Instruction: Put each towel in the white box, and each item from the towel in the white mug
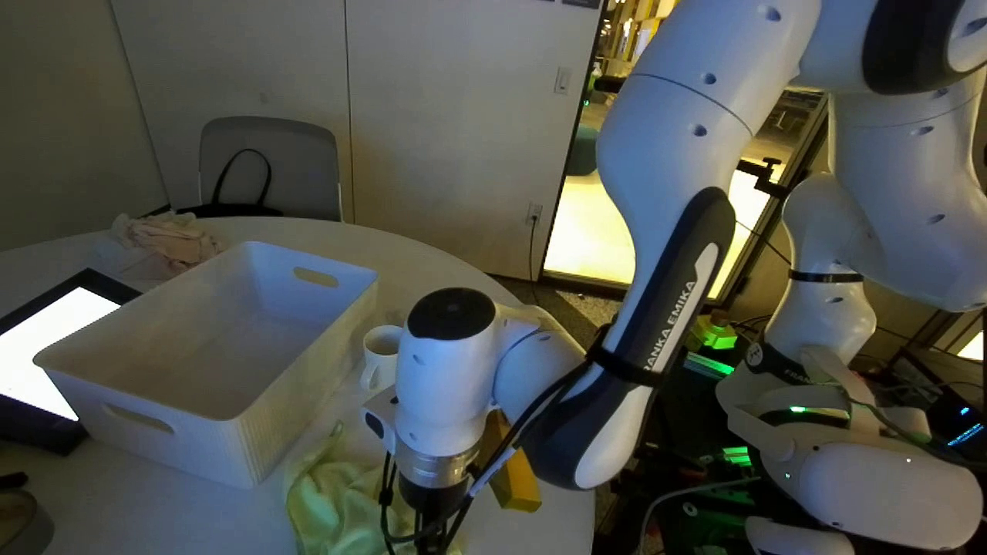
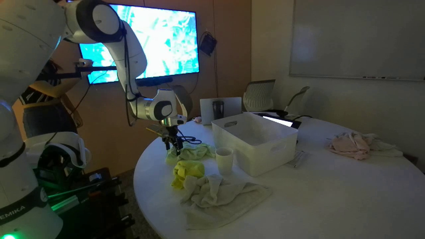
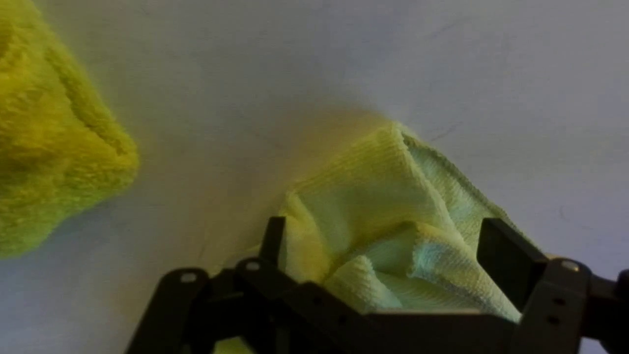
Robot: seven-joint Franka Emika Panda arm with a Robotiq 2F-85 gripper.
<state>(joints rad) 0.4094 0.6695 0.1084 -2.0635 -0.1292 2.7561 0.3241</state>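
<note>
The gripper (image 3: pixel 384 241) points down at the pale green towel (image 3: pixel 363 209) with its fingers (image 3: pixel 511 260) wide apart, holding nothing, I guess to pinch the folds and carry it to the white box (image 1: pixel 193 439). That towel lies on the table (image 2: pixel 315 202) near the white mug (image 2: pixel 224 162), which probably sits just beside the box so both are easy to reach. The wrist view shows the gap best, but the grey towel (image 2: pixel 224 200) shows only in an exterior view.

in the wrist view, between the black fingers (image 3: pixel 506 258), we see a pale yellow-green towel (image 3: pixel 378 241) and, beside them, a bright yellow cloth (image 3: pixel 56 162). near them, a white mug (image 2: pixel 224 161) and white box (image 2: pixel 234 144); farther off, a greyish towel (image 2: pixel 222 200) and pink cloth (image 2: pixel 349 146).
</note>
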